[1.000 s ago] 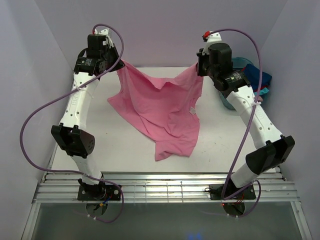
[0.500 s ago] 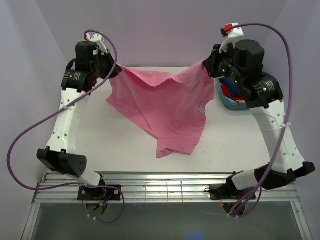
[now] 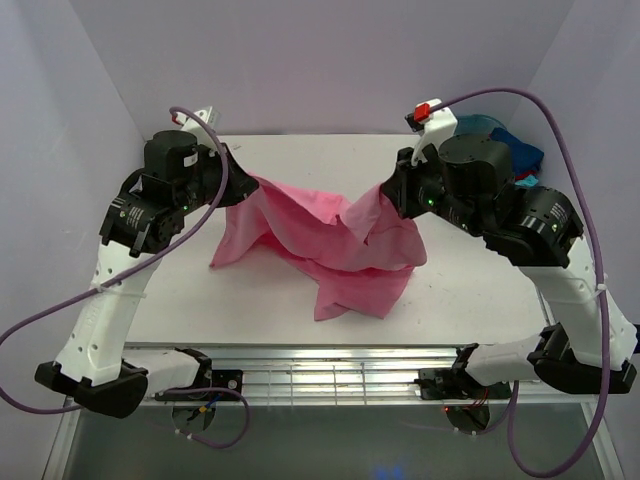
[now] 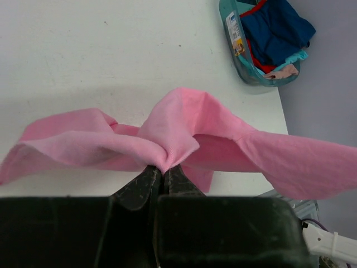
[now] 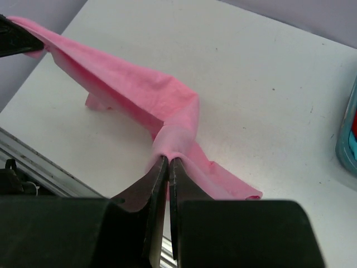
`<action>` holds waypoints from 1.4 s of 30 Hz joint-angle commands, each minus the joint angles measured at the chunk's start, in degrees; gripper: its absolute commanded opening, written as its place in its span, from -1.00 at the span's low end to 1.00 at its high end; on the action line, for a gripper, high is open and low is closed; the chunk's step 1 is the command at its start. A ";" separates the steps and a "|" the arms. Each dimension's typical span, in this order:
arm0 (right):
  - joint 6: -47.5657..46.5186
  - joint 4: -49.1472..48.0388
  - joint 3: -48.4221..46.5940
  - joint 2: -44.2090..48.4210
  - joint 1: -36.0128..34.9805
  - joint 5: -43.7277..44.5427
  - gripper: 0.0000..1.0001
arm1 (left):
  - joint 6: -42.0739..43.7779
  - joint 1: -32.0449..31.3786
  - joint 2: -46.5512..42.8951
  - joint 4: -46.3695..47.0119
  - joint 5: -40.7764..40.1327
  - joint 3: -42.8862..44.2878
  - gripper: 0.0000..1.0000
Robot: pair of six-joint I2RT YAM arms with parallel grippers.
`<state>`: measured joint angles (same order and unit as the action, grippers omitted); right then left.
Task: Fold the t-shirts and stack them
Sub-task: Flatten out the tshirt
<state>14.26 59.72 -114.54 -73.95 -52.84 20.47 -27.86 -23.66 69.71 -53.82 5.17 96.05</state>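
A pink t-shirt hangs slack between my two grippers over the middle of the white table, its lower part bunched on the surface. My left gripper is shut on its left end; in the left wrist view the cloth bunches out of the closed tips. My right gripper is shut on the right end, and in the right wrist view the shirt trails from its tips toward the left arm. More t-shirts, dark blue and red, lie in the tub.
A teal plastic tub with folded-up clothes stands at the table's far right, behind the right arm. A metal grille runs along the near edge. Purple cables loop from both arms. Pale walls close in the sides and back.
Both grippers have gone up and toward the near side, closer together, still holding the pink t-shirt. The shirt, stretched wide before, now sags and folds onto the table.
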 commanded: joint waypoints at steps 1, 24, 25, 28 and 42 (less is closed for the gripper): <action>2.79 3.20 -7.09 -1.62 -2.27 8.87 -0.85 | -2.82 -0.25 -2.57 -3.12 -3.58 1.59 -1.00; 2.97 -51.54 -16.76 -21.32 47.74 -24.24 -0.84 | 2.09 14.43 31.02 29.38 -1.48 35.43 -1.00; 2.18 -51.81 -18.33 -21.58 48.00 -25.03 -0.85 | 4.63 14.43 30.49 30.09 -1.74 37.00 -1.00; 0.59 -52.07 -21.87 -22.29 49.50 -28.27 -0.85 | 9.29 14.43 29.08 31.14 -3.76 37.20 -1.00; -4.51 -51.47 27.94 -1.38 49.15 -35.59 -0.85 | 11.07 14.26 12.47 37.74 3.97 -21.28 -1.00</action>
<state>11.92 6.02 -93.56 -76.77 -3.75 -13.06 -17.02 -9.39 80.42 -13.28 6.76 86.00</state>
